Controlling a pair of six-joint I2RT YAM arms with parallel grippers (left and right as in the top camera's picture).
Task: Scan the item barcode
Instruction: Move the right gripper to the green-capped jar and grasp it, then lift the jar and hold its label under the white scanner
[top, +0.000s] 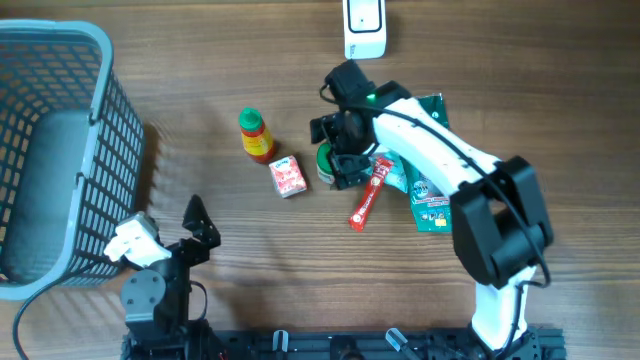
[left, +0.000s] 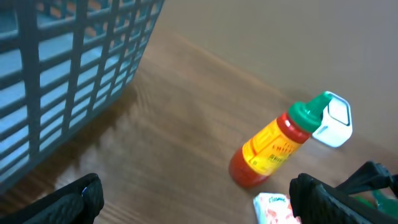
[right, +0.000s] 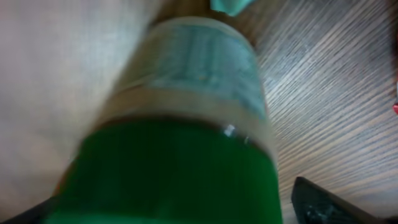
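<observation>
A jar with a green lid (top: 324, 163) stands mid-table, and my right gripper (top: 343, 152) is lowered around it. In the right wrist view the jar (right: 186, 106) fills the space between the jaws of the right gripper (right: 180, 208). One black fingertip (right: 323, 202) shows at the lower right, a small gap away from the lid, so the jaws are open. The white barcode scanner (top: 364, 25) sits at the far edge of the table. My left gripper (top: 196, 226) is moving, open, near the front left, with nothing between its fingers (left: 81, 196).
A hot sauce bottle (top: 256, 135) and a pink carton (top: 287, 176) lie left of the jar. A red sachet (top: 367, 197) and a green packet (top: 428, 195) lie to its right. A blue-grey basket (top: 50, 150) fills the left side.
</observation>
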